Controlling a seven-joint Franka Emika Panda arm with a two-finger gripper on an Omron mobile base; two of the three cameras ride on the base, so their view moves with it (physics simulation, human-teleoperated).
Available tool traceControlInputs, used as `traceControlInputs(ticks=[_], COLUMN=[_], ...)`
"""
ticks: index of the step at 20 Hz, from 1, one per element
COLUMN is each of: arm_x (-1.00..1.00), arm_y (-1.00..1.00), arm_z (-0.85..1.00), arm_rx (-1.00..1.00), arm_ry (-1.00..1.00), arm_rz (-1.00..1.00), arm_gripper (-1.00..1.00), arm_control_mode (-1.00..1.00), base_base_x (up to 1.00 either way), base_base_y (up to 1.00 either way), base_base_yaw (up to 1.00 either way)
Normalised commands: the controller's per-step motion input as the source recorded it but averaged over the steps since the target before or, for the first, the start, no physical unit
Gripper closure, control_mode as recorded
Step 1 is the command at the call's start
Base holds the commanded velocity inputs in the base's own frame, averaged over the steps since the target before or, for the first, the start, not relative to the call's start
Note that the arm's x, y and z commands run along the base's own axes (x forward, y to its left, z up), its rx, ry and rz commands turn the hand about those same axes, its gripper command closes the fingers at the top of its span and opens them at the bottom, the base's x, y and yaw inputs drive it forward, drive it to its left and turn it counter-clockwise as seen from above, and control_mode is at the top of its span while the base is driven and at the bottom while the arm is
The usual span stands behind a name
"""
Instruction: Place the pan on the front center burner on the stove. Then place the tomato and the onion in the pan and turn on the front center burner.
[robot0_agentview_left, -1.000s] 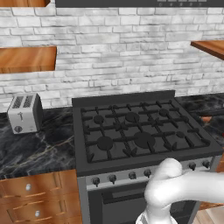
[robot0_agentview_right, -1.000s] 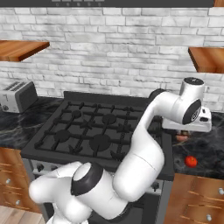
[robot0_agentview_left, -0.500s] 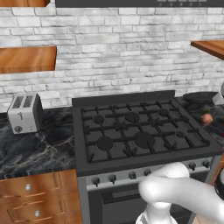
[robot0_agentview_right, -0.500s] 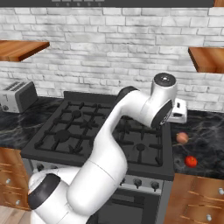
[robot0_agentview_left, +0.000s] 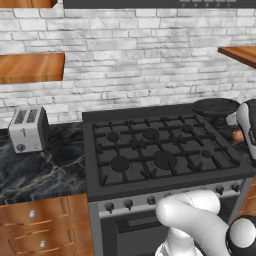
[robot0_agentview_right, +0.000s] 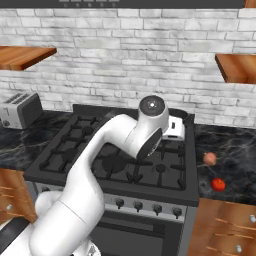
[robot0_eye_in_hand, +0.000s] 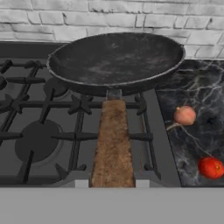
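Note:
The pan (robot0_eye_in_hand: 116, 59), dark grey with a brown wooden handle (robot0_eye_in_hand: 113, 144), hangs level over the stove's right rear corner. My gripper (robot0_eye_in_hand: 111, 183) is shut on the near end of that handle. From the right base the gripper (robot0_agentview_right: 176, 129) shows in front of the pan (robot0_agentview_right: 181, 114). The left base view has the pan (robot0_agentview_left: 216, 106) at the stove's (robot0_agentview_left: 165, 145) far right. The front center burner (robot0_agentview_left: 164, 160) lies bare. The onion (robot0_eye_in_hand: 185, 115) and the tomato (robot0_eye_in_hand: 211, 167) rest on the dark counter to the right of the stove, the tomato nearer the front.
A toaster (robot0_agentview_left: 27, 129) stands on the counter left of the stove. Knobs (robot0_agentview_right: 156, 209) line the steel front. Wooden shelves (robot0_agentview_right: 235, 67) hang on the brick wall at both sides. Wooden drawers (robot0_agentview_left: 42, 227) sit under the counter.
The arm has swung left from over the right counter to the stove's right edge, bringing the pan along with it. Onion and tomato have stayed in place.

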Motion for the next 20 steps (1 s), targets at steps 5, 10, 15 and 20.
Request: traceControlInputs(ticks=[5, 10, 15, 20], arm_x=[-0.01, -0.01, -0.01, -0.06], arm_y=[0.29, 0.1, 0.09, 0.1], arm_z=[0.0, 0.0, 0.0, 0.0], arm_rx=[0.03, 0.05, 0.06, 0.06], arm_ry=[0.02, 0.05, 0.11, 0.12], arm_rz=[0.2, 0.23, 0.24, 0.24], arm_gripper=[1.0, 1.0, 1.0, 1.0], arm_control_mode=[-1.0, -1.0, -1.0, -1.0], base_base_x=[0.0, 0.0, 0.0, 0.0], base_base_y=[0.0, 0.0, 0.0, 0.0], base_base_yaw=[0.0, 0.0, 0.0, 0.0])
